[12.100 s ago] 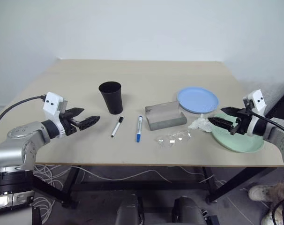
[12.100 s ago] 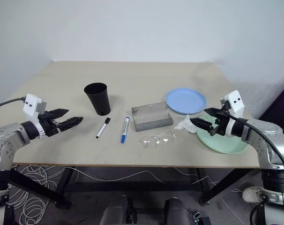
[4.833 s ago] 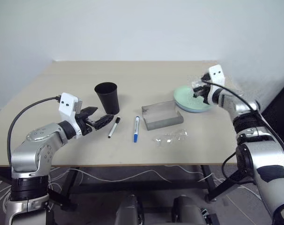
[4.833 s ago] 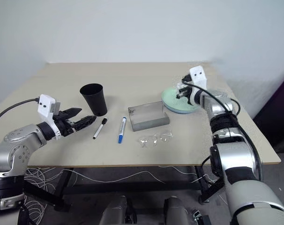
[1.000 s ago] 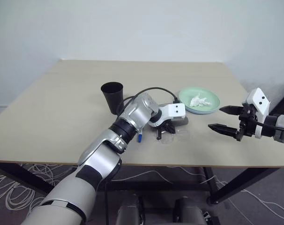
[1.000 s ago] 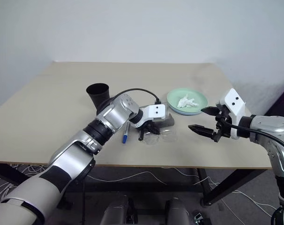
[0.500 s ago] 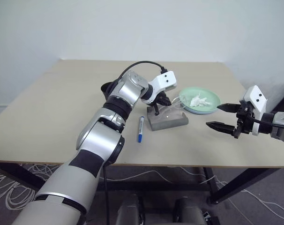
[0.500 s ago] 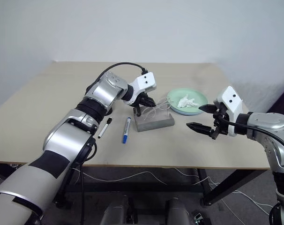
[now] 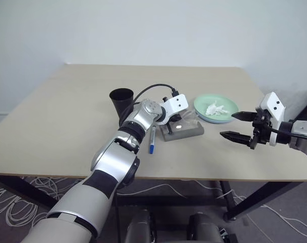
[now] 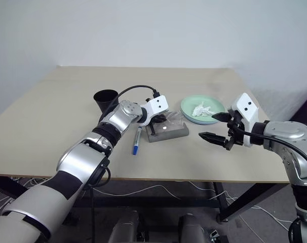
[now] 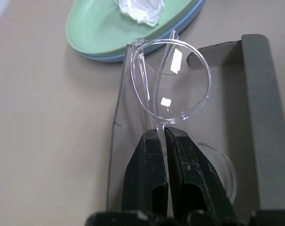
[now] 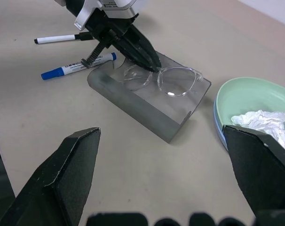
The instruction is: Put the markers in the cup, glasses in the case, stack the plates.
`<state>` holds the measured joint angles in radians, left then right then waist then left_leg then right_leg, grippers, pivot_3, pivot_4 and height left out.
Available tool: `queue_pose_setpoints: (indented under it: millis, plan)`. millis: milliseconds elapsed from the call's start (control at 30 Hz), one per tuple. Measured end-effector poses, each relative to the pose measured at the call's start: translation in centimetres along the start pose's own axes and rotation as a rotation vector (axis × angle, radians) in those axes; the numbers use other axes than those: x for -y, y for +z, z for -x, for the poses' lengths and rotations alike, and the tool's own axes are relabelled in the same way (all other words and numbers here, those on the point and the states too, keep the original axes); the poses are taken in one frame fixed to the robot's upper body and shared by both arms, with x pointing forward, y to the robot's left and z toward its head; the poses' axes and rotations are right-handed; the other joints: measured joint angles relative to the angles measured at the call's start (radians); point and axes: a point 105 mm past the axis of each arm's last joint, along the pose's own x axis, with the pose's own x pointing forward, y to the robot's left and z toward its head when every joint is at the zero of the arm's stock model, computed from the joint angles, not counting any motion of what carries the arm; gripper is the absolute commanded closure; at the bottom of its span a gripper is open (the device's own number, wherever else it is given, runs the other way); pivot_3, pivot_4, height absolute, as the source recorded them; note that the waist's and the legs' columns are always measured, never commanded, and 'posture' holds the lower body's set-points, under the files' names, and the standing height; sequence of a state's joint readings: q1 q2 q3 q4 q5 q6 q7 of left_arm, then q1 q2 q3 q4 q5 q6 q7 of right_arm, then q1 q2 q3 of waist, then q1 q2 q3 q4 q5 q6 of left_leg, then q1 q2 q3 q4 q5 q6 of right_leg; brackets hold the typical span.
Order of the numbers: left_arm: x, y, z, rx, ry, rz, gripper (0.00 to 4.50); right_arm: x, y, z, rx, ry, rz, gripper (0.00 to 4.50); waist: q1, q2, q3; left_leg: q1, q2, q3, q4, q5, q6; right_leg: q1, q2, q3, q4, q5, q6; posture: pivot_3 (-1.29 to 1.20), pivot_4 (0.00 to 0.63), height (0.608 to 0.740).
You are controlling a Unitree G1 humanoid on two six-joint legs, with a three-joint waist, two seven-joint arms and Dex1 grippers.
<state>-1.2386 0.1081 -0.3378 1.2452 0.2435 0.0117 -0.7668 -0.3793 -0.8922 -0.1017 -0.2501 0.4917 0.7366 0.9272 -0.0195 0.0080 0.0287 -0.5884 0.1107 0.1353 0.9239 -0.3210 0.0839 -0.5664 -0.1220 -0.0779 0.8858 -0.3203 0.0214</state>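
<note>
Your clear glasses (image 11: 173, 89) sit over the open grey case (image 11: 255, 117), pinched at the bridge by the left gripper (image 11: 162, 137). Beyond its fingertips lies the green plate (image 11: 109, 28) stacked on the blue, tissue (image 11: 140, 9) inside. Your right gripper (image 9: 235, 125) hangs wide apart, beside the case.

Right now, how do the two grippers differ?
The left gripper is shut on the glasses, low over the open case; the right gripper is open, holding nothing. The left is beside the markers; the right hangs over the table's right side, near the plates. Both have two black fingers.
</note>
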Motion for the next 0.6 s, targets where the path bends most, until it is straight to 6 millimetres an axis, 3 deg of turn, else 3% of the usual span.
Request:
queue_pose_setpoints:
  millis: [200,433,600]
  plan:
    - [0.3,-0.3,0.0,-0.014,-0.023,-0.016,4.47,0.0,0.0,0.0,0.0,-0.004,-0.002,0.0,0.0,0.0,0.0,0.0,0.0,0.0,0.0,0.0,0.0,0.0,0.0,0.0,0.0,0.0,0.0,0.0,0.0,0.639]
    - [2.2,-1.3,-0.1,-0.04,-0.159,-0.036,4.47,-0.1,0.0,0.0,0.003,0.001,-0.008,0.0,0.0,0.0,0.0,0.0,0.0,0.0,0.0,0.0,0.0,0.0,0.0,0.0,0.0,0.0,0.0,0.0,0.0,0.639]
    - [2.2,-1.0,0.1,-0.034,-0.18,-0.038,3.13,-0.1,-0.1,-0.1,0.003,0.002,-0.01,0.0,0.0,0.0,0.0,0.0,0.0,0.0,0.001,0.0,0.0,0.0,0.0,0.0,0.0,0.0,0.0,0.0,0.0,0.639]
